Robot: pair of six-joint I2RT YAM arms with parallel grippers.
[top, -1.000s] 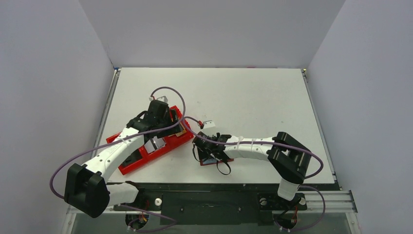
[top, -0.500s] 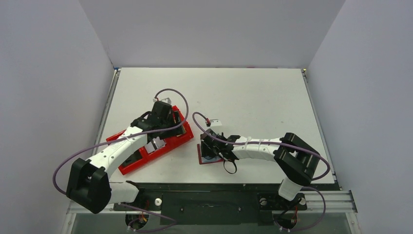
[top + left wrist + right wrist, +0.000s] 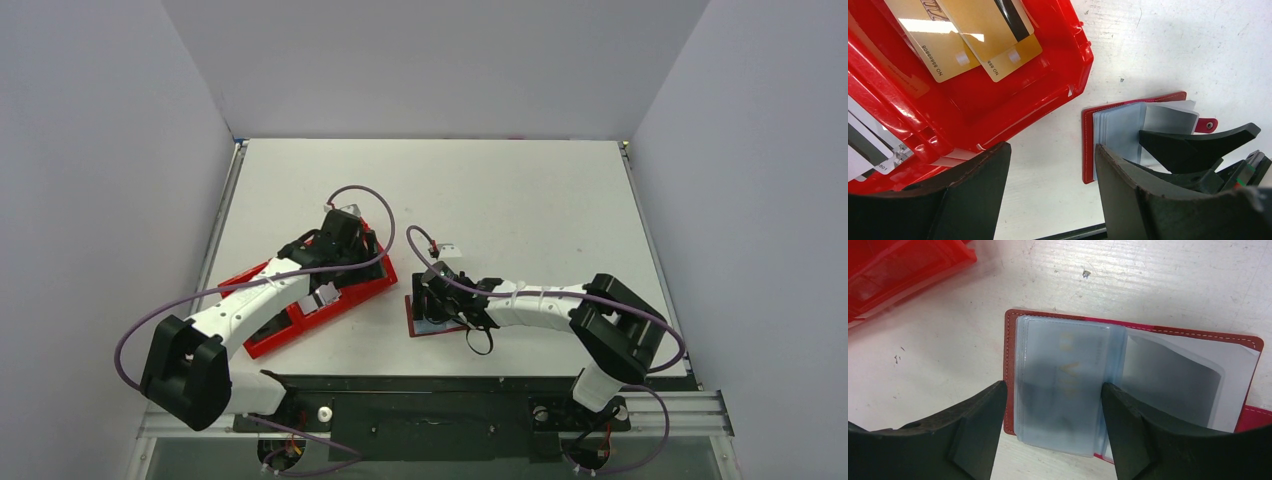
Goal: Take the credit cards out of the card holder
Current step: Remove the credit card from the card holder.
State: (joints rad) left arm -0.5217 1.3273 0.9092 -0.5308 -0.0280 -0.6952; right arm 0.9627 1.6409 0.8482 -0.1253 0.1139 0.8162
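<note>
The card holder lies open on the table, dark red with pale blue-grey sleeves. One credit card with faint gold lettering shows through the top sleeve. My right gripper stands open just above the left stack of sleeves, one finger on each side. In the top view it covers most of the holder. My left gripper is open over bare table between the tray and the holder, holding nothing. Three tan-gold credit cards lie in the tray.
The bright red compartment tray sits left of the holder, angled, with silver-grey cards in another compartment. The right gripper's black finger shows over the holder in the left wrist view. The holder's strap tab points right.
My right gripper's jaws have opened wider over the holder and the arm has shifted a little right. My left gripper has drifted right along the tray toward its right end.
</note>
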